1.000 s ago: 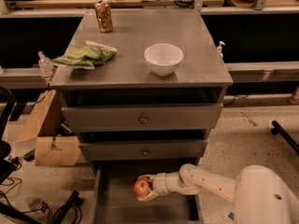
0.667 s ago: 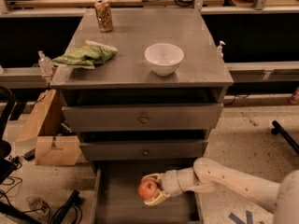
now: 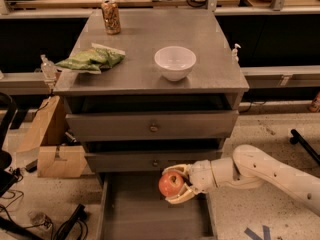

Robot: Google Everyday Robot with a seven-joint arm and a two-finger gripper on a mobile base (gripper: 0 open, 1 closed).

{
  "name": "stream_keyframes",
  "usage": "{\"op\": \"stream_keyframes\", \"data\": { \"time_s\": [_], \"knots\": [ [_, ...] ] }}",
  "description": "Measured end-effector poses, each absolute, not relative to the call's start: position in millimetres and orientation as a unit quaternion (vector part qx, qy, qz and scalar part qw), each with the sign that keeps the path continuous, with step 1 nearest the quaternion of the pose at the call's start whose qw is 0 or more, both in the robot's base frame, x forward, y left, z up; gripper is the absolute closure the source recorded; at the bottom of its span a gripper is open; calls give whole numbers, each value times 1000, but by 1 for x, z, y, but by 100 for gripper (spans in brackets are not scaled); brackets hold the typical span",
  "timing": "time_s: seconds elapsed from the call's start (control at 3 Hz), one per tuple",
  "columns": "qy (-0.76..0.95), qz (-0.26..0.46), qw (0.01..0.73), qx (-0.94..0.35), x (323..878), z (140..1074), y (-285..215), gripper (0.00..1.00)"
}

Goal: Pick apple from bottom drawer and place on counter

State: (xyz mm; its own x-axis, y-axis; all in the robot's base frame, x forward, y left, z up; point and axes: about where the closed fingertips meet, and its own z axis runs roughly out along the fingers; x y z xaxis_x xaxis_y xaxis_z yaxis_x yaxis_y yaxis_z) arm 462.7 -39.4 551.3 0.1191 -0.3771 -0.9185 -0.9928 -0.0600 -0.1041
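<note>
The red-orange apple [image 3: 170,184] is held in my gripper [image 3: 175,185], whose two pale fingers close on it from above and below. It hangs over the open bottom drawer [image 3: 150,219], a grey flat-floored tray pulled out at the foot of the cabinet, just in front of the middle drawer's face. My white arm reaches in from the right. The counter [image 3: 145,54], the grey metal cabinet top, lies above and behind.
On the counter stand a white bowl [image 3: 175,62], a green snack bag [image 3: 91,59] and a drink can [image 3: 111,16]. Two upper drawers [image 3: 152,128] are shut. Cardboard boxes [image 3: 52,149] sit left of the cabinet, with cables on the floor.
My gripper has lifted the apple up from the bottom drawer's floor and the arm has drawn back to the right.
</note>
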Motion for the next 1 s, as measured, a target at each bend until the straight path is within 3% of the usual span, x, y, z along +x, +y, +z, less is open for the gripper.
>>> {"op": "stream_keyframes", "data": {
  "time_s": [1.0],
  "knots": [
    [588, 354, 435, -583, 497, 630, -30, 100]
  ]
}}
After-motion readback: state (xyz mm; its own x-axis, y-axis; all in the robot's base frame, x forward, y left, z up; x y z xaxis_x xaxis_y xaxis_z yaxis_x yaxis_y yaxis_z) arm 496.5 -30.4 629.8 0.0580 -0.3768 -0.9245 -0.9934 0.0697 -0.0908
